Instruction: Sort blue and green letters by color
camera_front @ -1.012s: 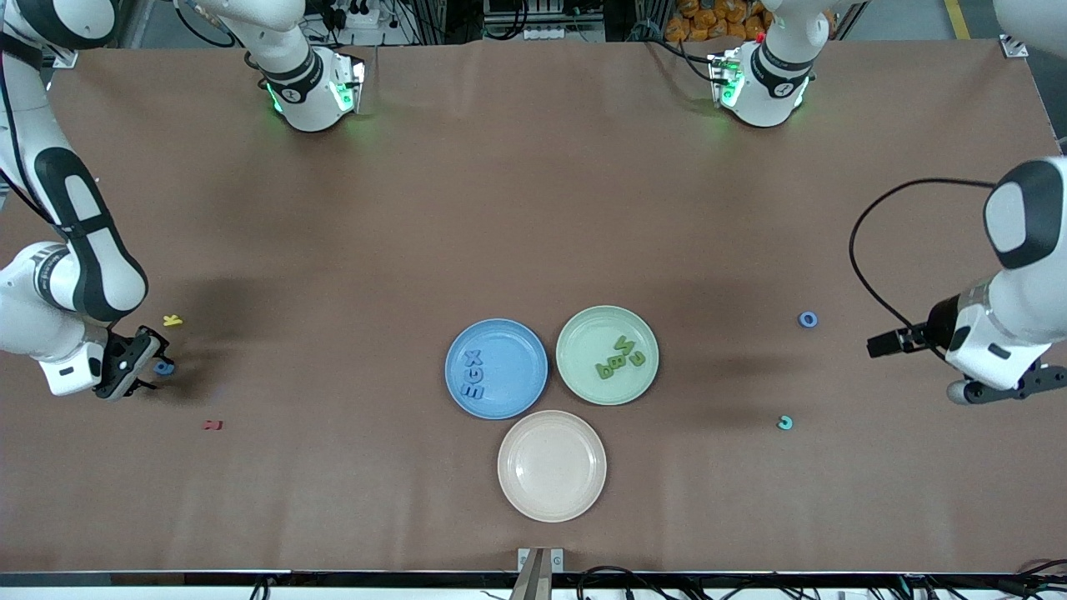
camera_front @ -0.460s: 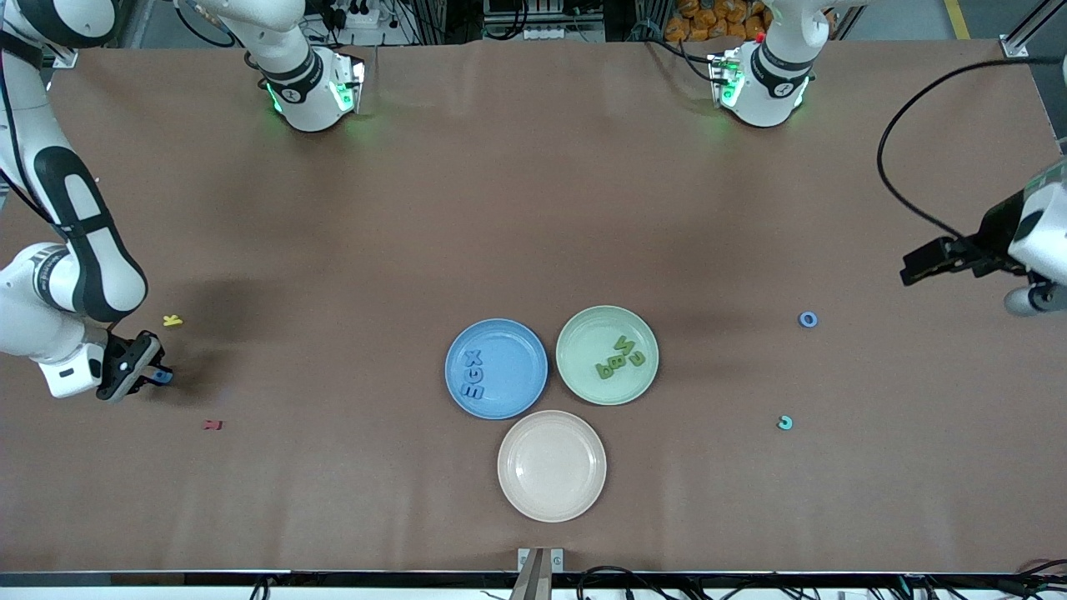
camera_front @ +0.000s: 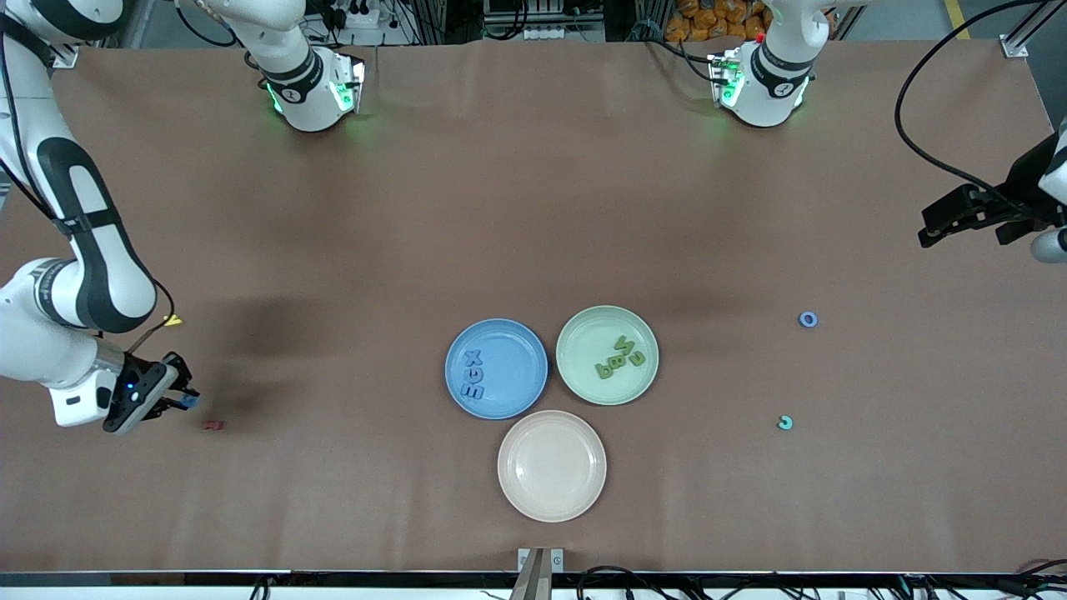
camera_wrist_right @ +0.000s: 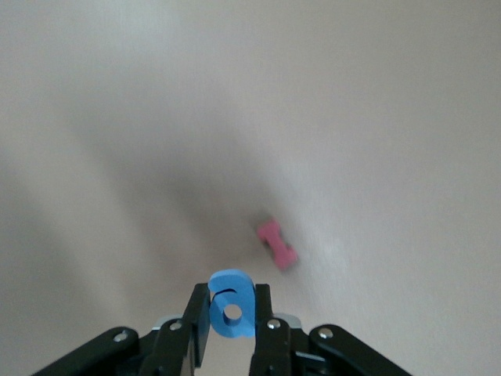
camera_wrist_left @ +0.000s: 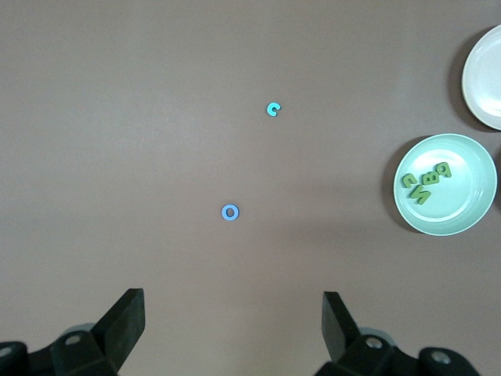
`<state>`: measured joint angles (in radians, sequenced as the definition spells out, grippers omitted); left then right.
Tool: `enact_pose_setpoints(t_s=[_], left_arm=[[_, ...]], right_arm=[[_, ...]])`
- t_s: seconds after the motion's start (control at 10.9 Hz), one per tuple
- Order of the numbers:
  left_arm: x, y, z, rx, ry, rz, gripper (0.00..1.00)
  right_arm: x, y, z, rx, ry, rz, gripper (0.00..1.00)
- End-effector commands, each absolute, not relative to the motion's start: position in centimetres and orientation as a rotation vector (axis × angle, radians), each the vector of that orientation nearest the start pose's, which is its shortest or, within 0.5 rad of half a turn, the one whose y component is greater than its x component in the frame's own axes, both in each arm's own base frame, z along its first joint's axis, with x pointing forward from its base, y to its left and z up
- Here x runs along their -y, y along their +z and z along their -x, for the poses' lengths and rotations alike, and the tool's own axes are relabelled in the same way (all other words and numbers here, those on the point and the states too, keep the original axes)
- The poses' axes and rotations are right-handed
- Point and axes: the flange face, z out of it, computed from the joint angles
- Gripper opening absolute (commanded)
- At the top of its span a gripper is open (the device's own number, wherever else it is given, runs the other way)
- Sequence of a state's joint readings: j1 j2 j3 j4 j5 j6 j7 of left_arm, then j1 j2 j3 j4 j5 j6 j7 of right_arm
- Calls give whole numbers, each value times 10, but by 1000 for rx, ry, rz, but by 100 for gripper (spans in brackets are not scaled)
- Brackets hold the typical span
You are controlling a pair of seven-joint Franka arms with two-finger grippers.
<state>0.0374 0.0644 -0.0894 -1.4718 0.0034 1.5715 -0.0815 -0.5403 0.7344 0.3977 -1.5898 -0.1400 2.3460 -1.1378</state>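
My right gripper (camera_front: 185,401) is shut on a small blue letter (camera_wrist_right: 232,304) and holds it over the table beside the tiny red letter (camera_front: 212,425), at the right arm's end. The blue plate (camera_front: 521,392) holds blue letters X, G, E (camera_front: 474,375). The green plate (camera_front: 583,333) holds several olive green letters (camera_front: 619,357). A blue O (camera_front: 808,319) and a teal C (camera_front: 784,422) lie on the table toward the left arm's end. My left gripper (camera_wrist_left: 233,312) is open and empty, up high over that end, and the O (camera_wrist_left: 229,212) shows in its wrist view.
An empty beige plate (camera_front: 552,500) stands nearer the front camera than the two coloured plates. A tiny yellow letter (camera_front: 174,320) lies partly hidden by the right arm. The red letter (camera_wrist_right: 277,244) shows just ahead of the right gripper's held letter.
My right gripper took hold of the blue letter, lifted it and moved with it toward the red letter. The left arm rose and drew back toward its end of the table.
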Motion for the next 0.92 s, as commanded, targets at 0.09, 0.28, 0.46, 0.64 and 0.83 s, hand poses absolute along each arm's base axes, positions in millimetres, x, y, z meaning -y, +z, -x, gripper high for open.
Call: enact_pose_setpoints(t_s=[0.09,0.28,0.46,0.64,0.83], left_arm=[[34,637,-574,0,-40,3163,100],[36,633,-576,-9,-28,3158,100],[36,629,-576,-10,-11,3160,100],[34,630,-575,-5,-6,3160,100],[33,630,-575,0,-8,3163,100]], right_arm=[[76,250,-709,1233,-242,2781,0],[31,251,-714,1138,-230,2814,0],[-24,254,-717,1002,-219,2855,0],[-78,253,-718,872,-205,2893,0],[-131,256,-715,744,-198,2936,0]])
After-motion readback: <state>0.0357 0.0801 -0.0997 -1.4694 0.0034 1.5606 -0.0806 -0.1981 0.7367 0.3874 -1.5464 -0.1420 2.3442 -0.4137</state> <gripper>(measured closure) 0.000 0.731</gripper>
